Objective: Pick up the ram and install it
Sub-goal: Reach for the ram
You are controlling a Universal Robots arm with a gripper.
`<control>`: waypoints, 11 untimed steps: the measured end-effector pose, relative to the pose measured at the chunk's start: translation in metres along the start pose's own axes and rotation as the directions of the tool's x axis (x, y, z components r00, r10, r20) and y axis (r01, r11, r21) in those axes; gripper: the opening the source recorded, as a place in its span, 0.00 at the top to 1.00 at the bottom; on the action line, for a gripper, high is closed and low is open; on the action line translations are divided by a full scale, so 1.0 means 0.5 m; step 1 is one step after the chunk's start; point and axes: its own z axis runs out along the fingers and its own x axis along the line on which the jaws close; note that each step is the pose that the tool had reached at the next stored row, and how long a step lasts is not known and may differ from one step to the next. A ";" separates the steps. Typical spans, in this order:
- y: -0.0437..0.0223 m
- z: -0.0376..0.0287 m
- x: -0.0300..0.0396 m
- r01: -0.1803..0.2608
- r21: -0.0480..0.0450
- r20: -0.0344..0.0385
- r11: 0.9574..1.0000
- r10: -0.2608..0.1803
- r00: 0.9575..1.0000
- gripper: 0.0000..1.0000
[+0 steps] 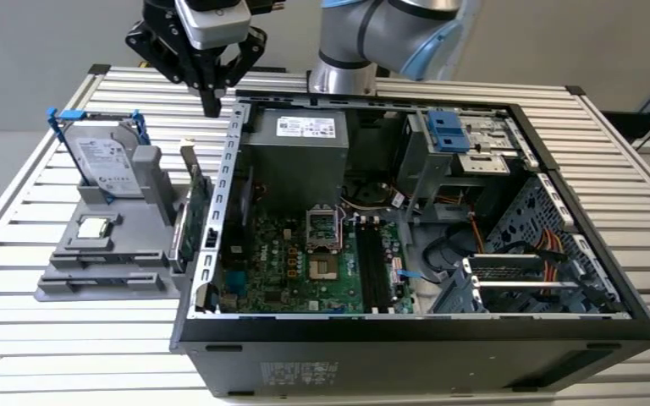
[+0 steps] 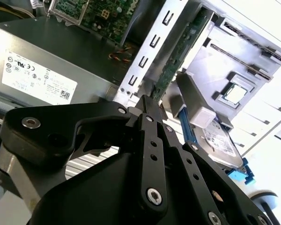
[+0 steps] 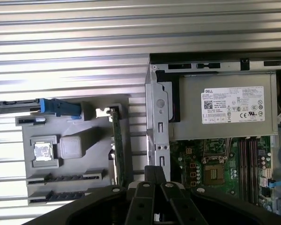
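Open computer case (image 1: 415,355) beside grey holder (image 1: 88,283)

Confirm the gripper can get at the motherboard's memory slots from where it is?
Probably yes. The case is open on top, and the memory slots lie bare beside the processor socket, nothing over them. The gripper hangs just outside the case wall.

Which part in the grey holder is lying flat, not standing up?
The small square silver chip lies flat; the blue-clipped hard drive and the green card stand on edge.
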 end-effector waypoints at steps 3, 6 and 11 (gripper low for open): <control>0.000 0.000 0.007 0.001 0.000 0.000 1.000 -0.001 1.000 1.00; -0.001 0.000 0.014 0.002 0.000 0.000 1.000 -0.002 1.000 1.00; -0.002 0.000 0.029 0.003 0.000 0.000 1.000 -0.003 1.000 1.00</control>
